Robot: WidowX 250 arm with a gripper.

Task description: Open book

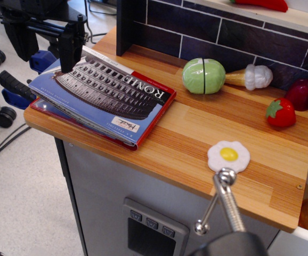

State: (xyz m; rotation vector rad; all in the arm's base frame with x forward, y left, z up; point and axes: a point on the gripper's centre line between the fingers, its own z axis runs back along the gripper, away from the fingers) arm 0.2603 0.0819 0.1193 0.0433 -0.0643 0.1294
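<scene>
Nearest the lens, a metal handle (226, 200) with a rounded chrome end pokes up from the bottom edge, out of focus. Beyond it lies the book (102, 96), flat on the left end of the wooden counter (196, 138), its blue cover up with the grey Colosseum photo and the white "ROME" title reading upside down from here. Red edging shows under the cover along its right and near sides, and the cover's left part sits slightly raised off the pages beneath. My claw (69, 50) hangs over the book's far left corner, one black finger coming down to the cover edge; I cannot tell how wide it stands or whether it has hold of the cover. To the book's right, well apart, a fried egg (228, 156) toy rests near the counter's front. Along the dark tiled back wall sit a split green vegetable (203, 76), a toy ice cream cone, and a strawberry (281, 113).
</scene>
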